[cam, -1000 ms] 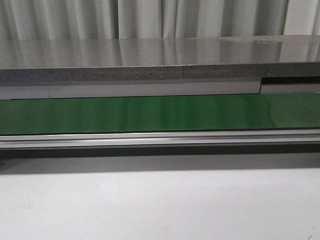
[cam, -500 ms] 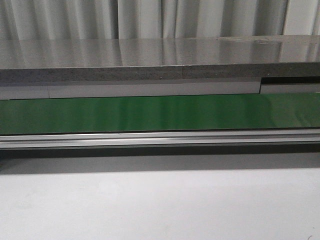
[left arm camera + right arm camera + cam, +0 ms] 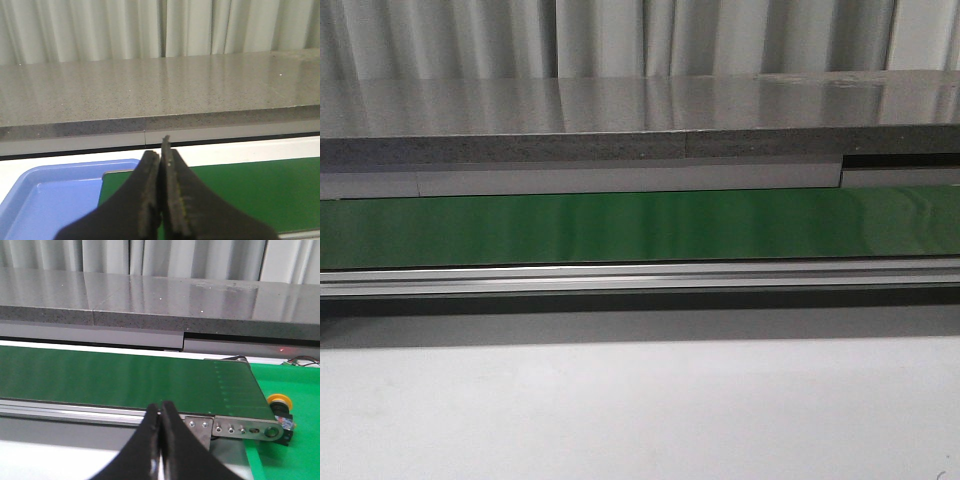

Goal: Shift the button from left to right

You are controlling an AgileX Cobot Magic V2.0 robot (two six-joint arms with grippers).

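The button [image 3: 280, 407], with a yellow-orange cap and a black body with small red marks, sits on a green mat just past the end of the conveyor in the right wrist view. It does not show in the front view. My right gripper [image 3: 160, 412] is shut and empty, over the conveyor's near rail and well apart from the button. My left gripper [image 3: 161, 152] is shut and empty, above the other end of the green belt [image 3: 240, 190] beside a blue tray [image 3: 45, 200]. Neither gripper shows in the front view.
The green conveyor belt [image 3: 640, 225] runs across the front view with an aluminium rail [image 3: 640, 278] along its near side. A grey stone counter [image 3: 640, 120] stands behind it, with curtains beyond. A white table surface [image 3: 640, 410] lies in front.
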